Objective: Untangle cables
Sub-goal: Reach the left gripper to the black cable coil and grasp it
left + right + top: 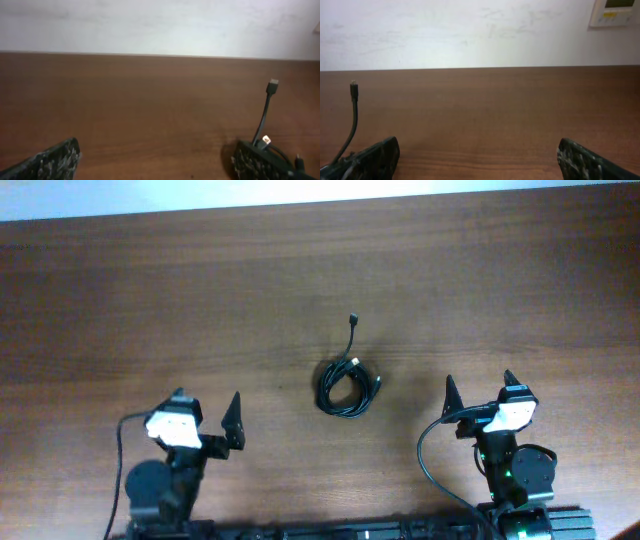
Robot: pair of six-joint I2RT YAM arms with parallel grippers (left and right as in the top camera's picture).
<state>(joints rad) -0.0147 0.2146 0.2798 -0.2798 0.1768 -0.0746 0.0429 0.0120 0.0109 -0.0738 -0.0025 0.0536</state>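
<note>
Left gripper [208, 405] and right gripper [480, 388] both gape empty; the limp, light cables [348, 388] probably lift easiest by the plug end [353, 320] at twelve o'clock.

Open tabletop [200, 300] around the coiled cables [348, 385], probably passable from either side

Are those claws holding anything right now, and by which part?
Nothing is held. The left gripper and right gripper are both open and empty; the cables lie coiled on the table between them.
</note>
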